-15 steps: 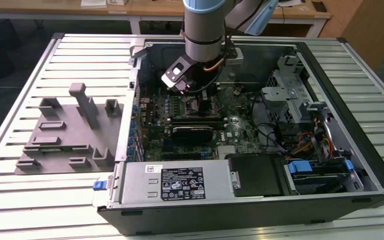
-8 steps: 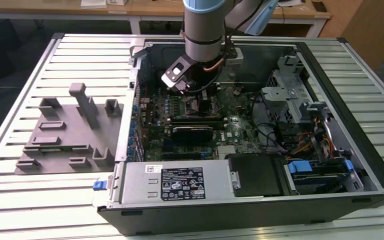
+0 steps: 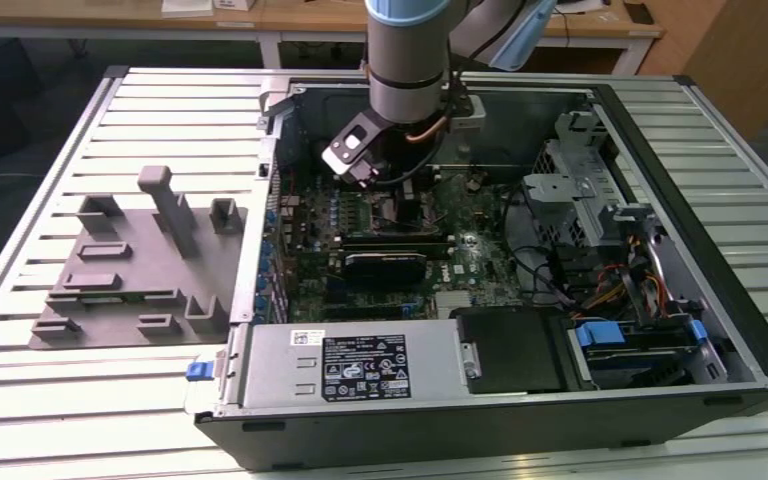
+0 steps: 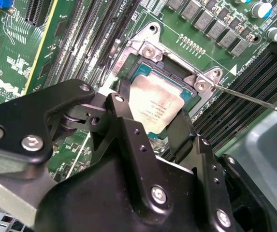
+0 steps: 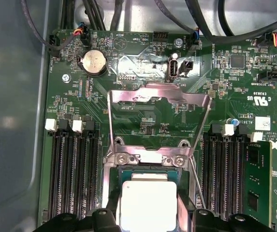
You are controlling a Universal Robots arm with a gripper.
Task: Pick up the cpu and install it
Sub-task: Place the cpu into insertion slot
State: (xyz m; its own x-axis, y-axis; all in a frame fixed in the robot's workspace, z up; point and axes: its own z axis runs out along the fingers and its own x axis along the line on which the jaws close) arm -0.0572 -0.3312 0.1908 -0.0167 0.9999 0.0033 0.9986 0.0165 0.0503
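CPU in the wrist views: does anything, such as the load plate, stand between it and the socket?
Nothing visible does. The load plate is swung open, clear of the socket. The cpu is at the socket opening under the claw; whether it is seated cannot be told.

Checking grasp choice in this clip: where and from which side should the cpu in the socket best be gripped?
By two opposite thin edges, from straight above. The cpu lies flat in the socket, so its shiny top offers nothing to pinch, and the hinged load plate stands open, leaving the way down free. The gripper is over it.
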